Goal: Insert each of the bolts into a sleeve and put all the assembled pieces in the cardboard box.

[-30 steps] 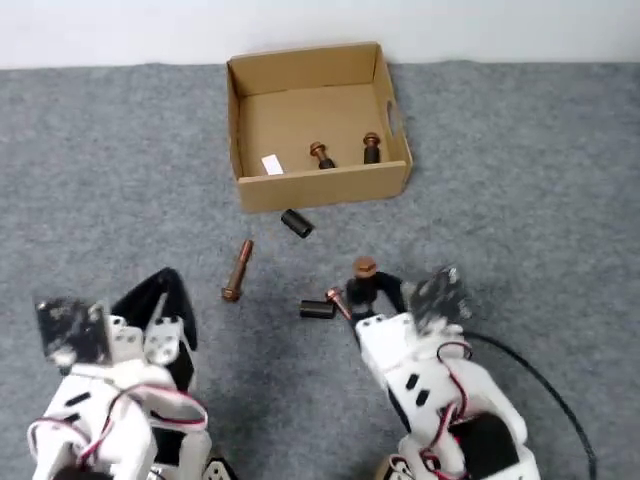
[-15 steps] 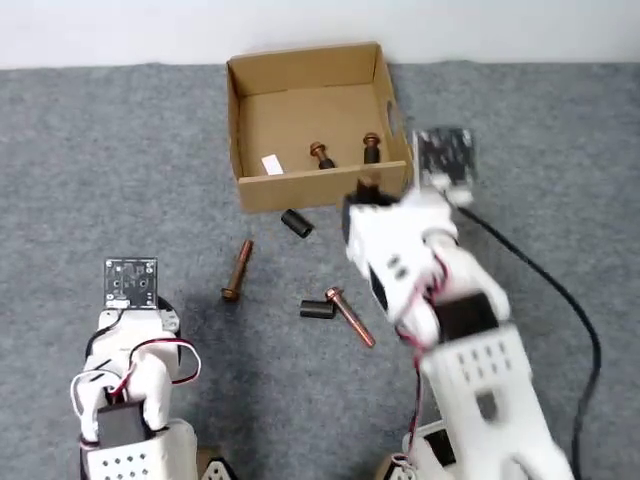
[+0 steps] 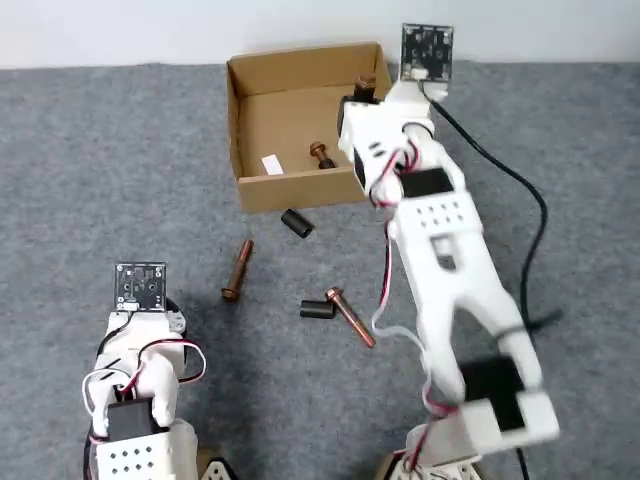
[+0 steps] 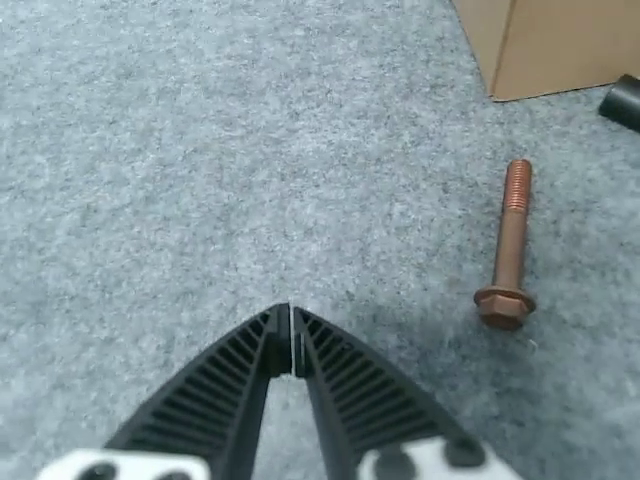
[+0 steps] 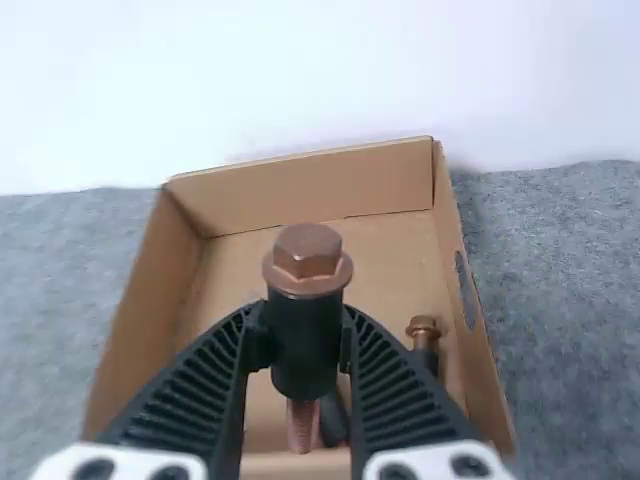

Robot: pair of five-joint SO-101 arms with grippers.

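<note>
Right gripper (image 5: 303,335) clamps a sleeved bolt (image 5: 306,265) above the cardboard box (image 3: 262,72), upper centre of the high view; left gripper (image 4: 291,325), fingers pressed together, sits lower left near a loose bolt (image 4: 510,240).

Grey carpet (image 3: 120,150) under box (image 3: 300,190), bolts (image 3: 238,268), sleeves (image 3: 296,223)

The bolt (image 5: 307,258) is faintly shiny coppery metal, the sleeve (image 5: 303,345) matt black. The cardboard box (image 3: 300,70) is matt, the grey cloth (image 3: 110,170) rough.
</note>
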